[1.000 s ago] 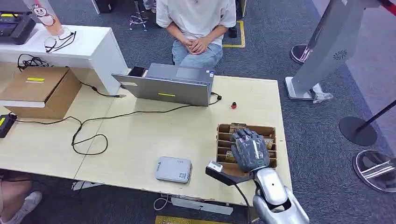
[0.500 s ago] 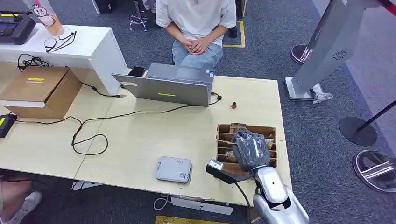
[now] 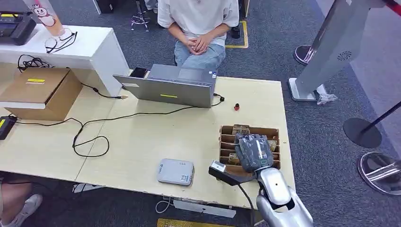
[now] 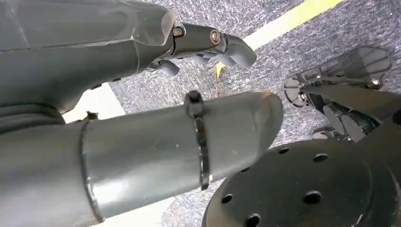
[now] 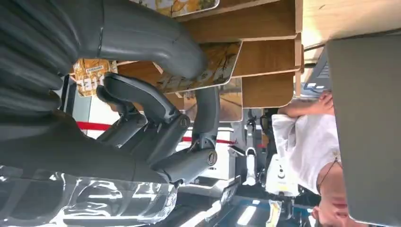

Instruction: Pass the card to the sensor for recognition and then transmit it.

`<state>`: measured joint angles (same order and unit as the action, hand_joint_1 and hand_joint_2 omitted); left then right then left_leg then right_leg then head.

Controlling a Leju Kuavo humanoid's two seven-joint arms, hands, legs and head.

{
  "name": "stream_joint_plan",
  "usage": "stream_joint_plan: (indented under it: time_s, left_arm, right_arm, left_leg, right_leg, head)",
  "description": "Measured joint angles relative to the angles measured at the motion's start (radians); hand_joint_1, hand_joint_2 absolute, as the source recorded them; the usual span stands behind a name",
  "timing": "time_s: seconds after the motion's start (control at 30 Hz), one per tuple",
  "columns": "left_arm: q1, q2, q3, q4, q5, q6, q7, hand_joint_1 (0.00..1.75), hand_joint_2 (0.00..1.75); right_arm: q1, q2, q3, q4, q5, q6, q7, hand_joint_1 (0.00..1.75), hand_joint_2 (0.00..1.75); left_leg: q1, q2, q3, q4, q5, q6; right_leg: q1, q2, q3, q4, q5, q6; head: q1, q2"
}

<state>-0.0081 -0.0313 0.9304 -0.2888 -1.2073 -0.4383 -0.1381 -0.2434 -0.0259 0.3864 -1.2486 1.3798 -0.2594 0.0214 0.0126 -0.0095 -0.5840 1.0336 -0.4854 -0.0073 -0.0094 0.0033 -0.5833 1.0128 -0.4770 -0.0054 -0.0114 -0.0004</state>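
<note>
Head view. My right hand (image 3: 254,152): over the slotted wooden card box (image 3: 226,142) at the counter's right edge, toward the near corner, fingers curled down into the slots. Cards stand in the box's compartments; the hand hides most of them. Grey card sensor (image 3: 176,171): flat on the counter (image 3: 156,137) near its front edge, well left of the box. Black camera bracket at my right wrist: between sensor and box. Open laptop (image 3: 170,87): at the far edge, its back toward me. Small red object (image 3: 236,107): just right of the laptop. Black cable (image 3: 90,130): looping across the left half of the counter. Cardboard box (image 3: 40,92): at the far left corner. A seated person (image 3: 198,23): beyond the far edge, hands folded in lap.

Left wrist view. My left hand (image 4: 142,109): hanging over grey carpet, thumb and fingers apart, nothing in it. A yellow floor line (image 4: 288,19) crosses the carpet.

Right wrist view. Thumb pressed on one face of a printed card (image 5: 208,66), a dark finger (image 5: 207,113) behind the other face: card pinched, still between the box's wooden dividers (image 5: 265,56). Whether it has left its slot, I cannot tell. Laptop edge and the person lie beyond.
</note>
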Motion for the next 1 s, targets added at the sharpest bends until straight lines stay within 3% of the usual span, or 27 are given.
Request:
stream_joint_plan:
  time_s: [0.6,1.0]
  left_arm:
    - [0.000,-0.007,0.030,-0.003,-0.021,-0.005,-0.002,0.00,0.00]
    - [0.000,-0.007,0.047,-0.003,-0.036,-0.005,-0.010,0.00,0.00]
  right_arm:
    - [0.002,0.000,-0.006,0.000,-0.016,-0.055,-0.016,1.75,1.75]
    - [0.022,0.000,-0.016,-0.087,-0.019,-0.086,-0.026,1.75,1.75]
  left_leg:
    - [0.000,0.000,0.000,0.000,0.000,0.000]
    - [0.000,0.000,0.000,0.000,0.000,0.000]
  right_leg:
    - [0.000,0.000,0.000,0.000,0.000,0.000]
    - [0.000,0.000,0.000,0.000,0.000,0.000]
  head:
    - [0.000,0.000]
    - [0.000,0.000]
